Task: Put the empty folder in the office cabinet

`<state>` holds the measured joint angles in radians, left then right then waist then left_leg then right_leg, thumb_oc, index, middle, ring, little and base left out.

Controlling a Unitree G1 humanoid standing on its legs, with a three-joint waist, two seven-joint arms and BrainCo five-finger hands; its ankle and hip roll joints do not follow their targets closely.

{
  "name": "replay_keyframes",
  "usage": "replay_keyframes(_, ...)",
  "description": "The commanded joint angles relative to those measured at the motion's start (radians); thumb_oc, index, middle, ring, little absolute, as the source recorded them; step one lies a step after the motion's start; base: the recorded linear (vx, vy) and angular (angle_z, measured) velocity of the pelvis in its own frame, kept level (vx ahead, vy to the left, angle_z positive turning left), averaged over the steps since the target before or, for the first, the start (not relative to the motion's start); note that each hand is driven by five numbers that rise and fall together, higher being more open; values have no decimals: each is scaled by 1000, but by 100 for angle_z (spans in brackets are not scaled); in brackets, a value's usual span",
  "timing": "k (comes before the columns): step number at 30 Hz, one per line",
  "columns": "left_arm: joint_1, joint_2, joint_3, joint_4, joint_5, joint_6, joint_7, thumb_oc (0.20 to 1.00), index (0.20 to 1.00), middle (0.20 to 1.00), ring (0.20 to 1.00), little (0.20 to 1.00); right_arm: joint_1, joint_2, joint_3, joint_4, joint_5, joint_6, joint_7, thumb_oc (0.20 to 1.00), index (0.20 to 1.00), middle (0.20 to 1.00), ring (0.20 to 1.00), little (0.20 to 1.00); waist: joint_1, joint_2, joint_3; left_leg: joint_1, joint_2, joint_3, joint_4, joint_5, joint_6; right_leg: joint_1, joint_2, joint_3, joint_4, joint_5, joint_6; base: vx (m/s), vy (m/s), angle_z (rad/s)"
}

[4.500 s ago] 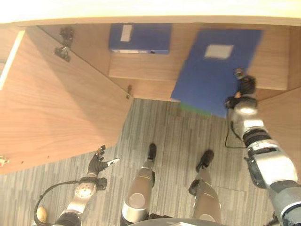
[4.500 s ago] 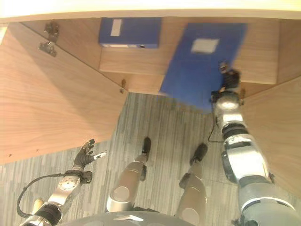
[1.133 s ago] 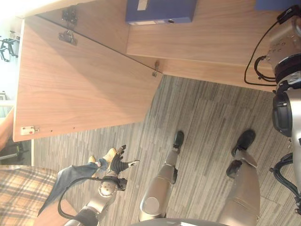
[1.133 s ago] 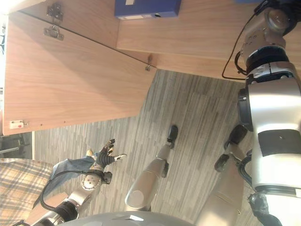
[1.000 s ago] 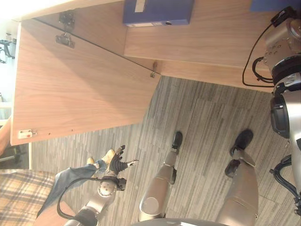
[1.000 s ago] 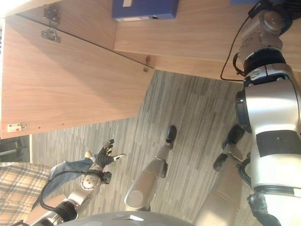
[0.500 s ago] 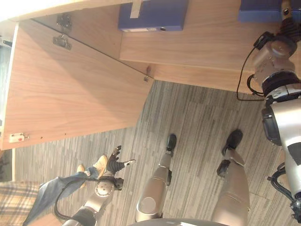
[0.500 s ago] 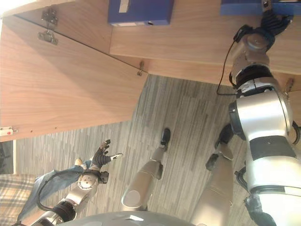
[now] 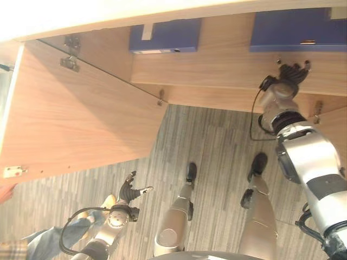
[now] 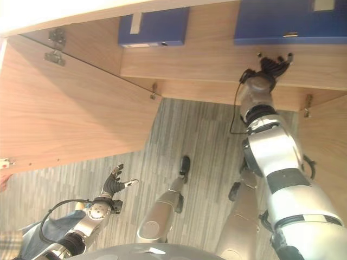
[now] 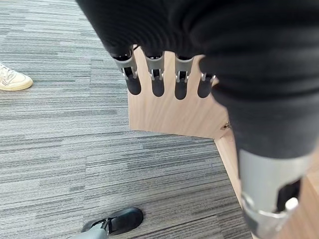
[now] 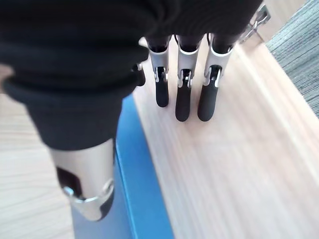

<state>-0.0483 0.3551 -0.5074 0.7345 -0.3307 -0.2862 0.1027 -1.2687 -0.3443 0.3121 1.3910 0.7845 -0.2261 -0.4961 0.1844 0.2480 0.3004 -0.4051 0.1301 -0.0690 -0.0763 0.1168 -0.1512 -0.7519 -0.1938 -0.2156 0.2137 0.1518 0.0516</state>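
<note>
The blue folder (image 9: 297, 30) with a pale label lies flat on the right side of the cabinet shelf (image 9: 217, 65). In the right wrist view its blue edge (image 12: 137, 174) runs beside my thumb. My right hand (image 9: 290, 72) is just in front of it at the shelf's front edge, open, fingers spread and holding nothing; its fingers (image 12: 181, 94) are straight over the bare wood. My left hand (image 9: 129, 191) hangs low over the floor, open and empty, with straight fingers (image 11: 157, 79).
A second blue folder (image 9: 164, 35) lies on the shelf's left side. The left cabinet door (image 9: 76, 119) stands wide open, and the right door (image 9: 333, 127) juts out beside my right arm. A person's jeans leg (image 9: 46, 241) and white shoe (image 11: 12, 79) are by my left arm.
The folder, held tilted at the cabinet front 4.5 s ago, now lies on the shelf, and my right hand has let go and drawn back. The camera has shifted. The person has moved left.
</note>
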Motion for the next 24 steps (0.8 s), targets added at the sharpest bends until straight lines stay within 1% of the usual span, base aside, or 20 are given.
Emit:
replay_keyframes(1, -58, 85, 10, 23, 25, -14, 35, 1000, 1000, 1000, 1000, 1000, 67, 47, -7, -35, -74, 12, -13, 1000, 1000, 1000, 1000, 1000, 29, -30, 57, 113, -6, 41, 42, -132, 2, 75, -22, 82, -24, -44, 93, -32, 21, -7)
replay_keyframes(2, -57, 85, 11, 23, 26, -14, 35, 1000, 1000, 1000, 1000, 1000, 70, 49, -7, -39, -76, 12, -15, 1000, 1000, 1000, 1000, 1000, 28, -31, 58, 114, -6, 41, 44, -133, 2, 77, -22, 82, -26, -43, 93, -57, 10, -11)
replay_keyframes(3, -59, 85, 24, 28, 29, -14, 40, 1000, 1000, 1000, 1000, 1000, 140, 84, 21, -97, -154, 14, -16, 1000, 1000, 1000, 1000, 1000, 9, -55, 68, 116, -9, 47, 69, -149, 5, 96, -20, 89, -41, -32, 93, -73, -3, -11)
replay_keyframes(4, -60, 85, 36, 33, 30, -14, 44, 1000, 1000, 1000, 1000, 1000, 184, 94, 37, -139, -200, 17, -12, 1000, 1000, 1000, 1000, 1000, -4, -69, 76, 119, -9, 49, 84, -159, 7, 107, -20, 93, -49, -23, 94, -71, -4, -7)
replay_keyframes(5, -60, 85, 36, 33, 30, -14, 44, 1000, 1000, 1000, 1000, 1000, 184, 94, 37, -139, -200, 17, -12, 1000, 1000, 1000, 1000, 1000, -4, -69, 76, 119, -9, 49, 84, -159, 7, 107, -20, 93, -49, -23, 94, -65, 16, -6)
replay_keyframes(6, -57, 79, 68, 36, 31, -16, 44, 1000, 1000, 1000, 1000, 1000, 306, 109, 83, -265, -338, 20, -7, 1000, 1000, 1000, 1000, 1000, -31, -98, 91, 132, -10, 56, 109, -180, 12, 129, -21, 104, -60, -9, 99, -40, 23, -11)
replay_keyframes(7, -54, 79, 68, 36, 31, -16, 44, 1000, 1000, 1000, 1000, 1000, 311, 110, 84, -271, -340, 23, -10, 1000, 1000, 1000, 1000, 1000, -33, -98, 91, 133, -11, 56, 110, -180, 12, 132, -22, 104, -62, -8, 99, -94, 56, -10)
replay_keyframes(8, -43, 76, 107, 39, 43, -21, 45, 1000, 1000, 1000, 1000, 1000, 447, 105, 119, -422, -455, 17, 27, 1000, 1000, 1000, 1000, 1000, -64, -129, 108, 147, -15, 63, 141, -203, 18, 152, -30, 111, -67, 5, 104, -81, 63, -13)
replay_keyframes(9, -37, 71, 118, 44, 52, -21, 39, 1000, 1000, 1000, 1000, 1000, 521, 98, 142, -484, -502, 14, 51, 1000, 1000, 1000, 1000, 1000, -77, -141, 114, 157, -18, 63, 155, -214, 21, 169, -36, 114, -72, 11, 107, -100, 84, -4)
replay_keyframes(12, -10, 70, 148, 62, 93, -32, 14, 1000, 1000, 1000, 1000, 1000, 747, 56, 174, -638, -602, -15, 134, 1000, 1000, 1000, 1000, 1000, -121, -181, 130, 199, -40, 67, 204, -256, 33, 223, -60, 125, -90, 38, 123, -79, 100, -11)
replay_keyframes(13, -3, 74, 172, 105, 116, -37, -2, 1000, 1000, 1000, 1000, 1000, 867, 16, 168, -699, -622, -40, 192, 1000, 1000, 1000, 1000, 1000, -150, -211, 132, 223, -59, 71, 224, -277, 41, 257, -82, 128, -106, 60, 136, -98, 145, -4)
replay_keyframes(14, -4, 74, 179, 124, 126, -35, -10, 1000, 1000, 1000, 1000, 1000, 913, 6, 172, -712, -630, -35, 222, 1000, 1000, 1000, 1000, 1000, -160, -225, 130, 236, -69, 71, 234, -288, 46, 274, -91, 129, -115, 67, 141, -76, 115, 4)
replay_keyframes(15, -3, 74, 179, 124, 126, -35, -10, 1000, 1000, 1000, 1000, 1000, 914, 6, 172, -713, -630, -34, 222, 1000, 1000, 1000, 1000, 1000, -160, -225, 131, 238, -70, 71, 234, -289, 47, 277, -92, 129, -116, 68, 141, -50, 74, 1)
replay_keyframes(16, -1, 75, 186, 139, 140, -31, -16, 1000, 1000, 1000, 1000, 1000, 942, -14, 190, -726, -663, -26, 242, 1000, 1000, 1000, 1000, 1000, -167, -237, 130, 250, -79, 71, 247, -298, 51, 296, -103, 129, -124, 77, 145, -34, 40, 3)
replay_keyframes(17, -1, 75, 186, 139, 140, -31, -16, 1000, 1000, 1000, 1000, 1000, 942, -14, 190, -726, -663, -26, 242, 1000, 1000, 1000, 1000, 1000, -167, -237, 130, 250, -79, 71, 247, -298, 51, 296, -103, 129, -124, 77, 145, -63, 96, -14)
replay_keyframes(18, 13, 87, 203, 158, 160, -27, -34, 1000, 1000, 1000, 1000, 1000, 998, -81, 223, -768, -730, -28, 301, 1000, 1000, 1000, 1000, 1000, -171, -258, 119, 277, -89, 72, 270, -323, 60, 342, -120, 128, -144, 91, 155, -40, 60, -7)
replay_keyframes(19, 13, 88, 204, 158, 160, -27, -34, 1000, 1000, 1000, 1000, 1000, 998, -81, 223, -769, -730, -27, 302, 1000, 1000, 1000, 1000, 1000, -175, -262, 118, 275, -95, 69, 267, -316, 61, 340, -126, 127, -147, 95, 156, -75, 200, 2)
replay_keyframes(20, 23, 85, 241, 197, 155, -24, -60, 1000, 1000, 1000, 1000, 1000, 1103, -101, 163, -750, -762, -22, 334, 1000, 1000, 1000, 1000, 1000, -202, -301, 87, 305, -123, 82, 291, -338, 79, 388, -158, 120, -180, 135, 175, -46, 144, 21)
replay_keyframes(24, 24, 85, 240, 197, 154, -24, -60, 1000, 1000, 1000, 1000, 1000, 1105, -101, 162, -751, -762, -22, 334, 1000, 1000, 1000, 1000, 1000, -201, -301, 89, 308, -124, 82, 292, -339, 80, 392, -159, 120, -183, 137, 176, -9, 36, 6)
